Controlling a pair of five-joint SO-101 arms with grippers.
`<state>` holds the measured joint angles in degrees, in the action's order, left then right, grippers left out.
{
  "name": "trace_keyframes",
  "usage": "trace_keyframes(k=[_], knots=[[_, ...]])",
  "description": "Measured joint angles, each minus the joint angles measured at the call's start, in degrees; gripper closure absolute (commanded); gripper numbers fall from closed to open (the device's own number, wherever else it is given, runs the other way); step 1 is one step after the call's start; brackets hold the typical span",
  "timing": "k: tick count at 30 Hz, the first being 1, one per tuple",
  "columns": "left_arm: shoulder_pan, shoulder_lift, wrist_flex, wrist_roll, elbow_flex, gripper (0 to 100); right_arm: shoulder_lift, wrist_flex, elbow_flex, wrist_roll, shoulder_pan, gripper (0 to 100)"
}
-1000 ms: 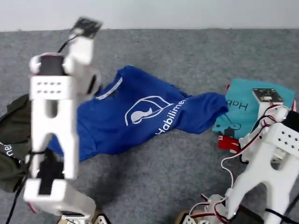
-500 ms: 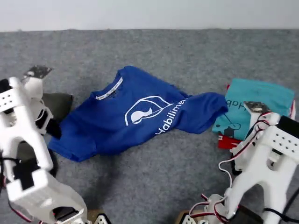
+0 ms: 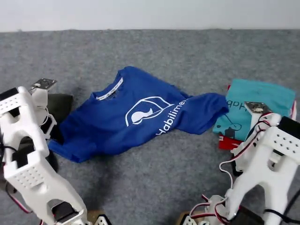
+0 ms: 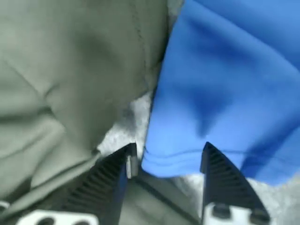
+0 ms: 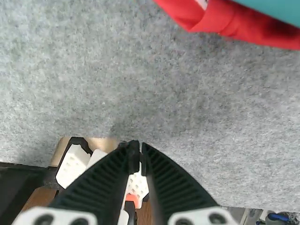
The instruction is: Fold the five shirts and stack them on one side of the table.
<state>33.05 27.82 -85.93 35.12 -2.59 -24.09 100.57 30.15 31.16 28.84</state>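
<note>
The blue shirt (image 3: 140, 117) is seen spread out, unfolded and rumpled, across the middle of the grey-covered tabletop (image 3: 187, 61). Its collar is turned toward the far left, and one sleeve is stretched toward the right edge. That sleeve reaches up to a folded teal shirt (image 3: 262, 101), which is laid on top of a red shirt (image 3: 228, 142) at the right edge. The near part of this stack is covered by the right arm (image 3: 269, 154), which stands in front of it.

An olive shirt (image 3: 60, 103) is bunched at the left edge and is largely hidden behind the left arm (image 3: 26, 150). In the left wrist view it is separated from the blue shirt's hem by a thin strip of bare tabletop.

The left claw (image 4: 168, 146) is held partly open low over that hem, with the corner of the blue cloth lying between its jaws. Nothing is gripped.

The right claw (image 5: 138, 144) is closed tight with nothing in it. It is held over bare tabletop close to the near edge, with the red shirt nearby.
</note>
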Motion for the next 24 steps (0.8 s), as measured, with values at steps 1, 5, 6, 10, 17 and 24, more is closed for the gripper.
trace_keyframes(k=[1, 5, 6, 10, 17, 24], knots=[[0.00, 0.79, 0.44, 0.00, 0.00, 77, 0.00, 0.00, 0.00, 0.00, 0.00, 99.0], [-0.26, 4.57, 0.97, 0.00, -0.18, 79, 0.00, 0.00, 0.00, 0.00, 0.00, 99.0], [-0.26, 5.36, 0.88, 0.00, -0.79, 82, 0.00, 0.00, 0.00, 0.00, 0.00, 99.0], [-1.23, 6.07, 0.35, 0.00, -0.88, 94, 0.00, 0.00, 0.00, 0.00, 0.00, 99.0], [-9.76, 4.92, -8.35, 2.37, 0.00, 99, 0.00, 0.00, 0.00, 0.00, 0.00, 99.0], [-20.66, -11.96, -12.13, -4.13, 0.00, 99, 0.00, 0.00, 0.00, -0.09, -2.20, 99.0]])
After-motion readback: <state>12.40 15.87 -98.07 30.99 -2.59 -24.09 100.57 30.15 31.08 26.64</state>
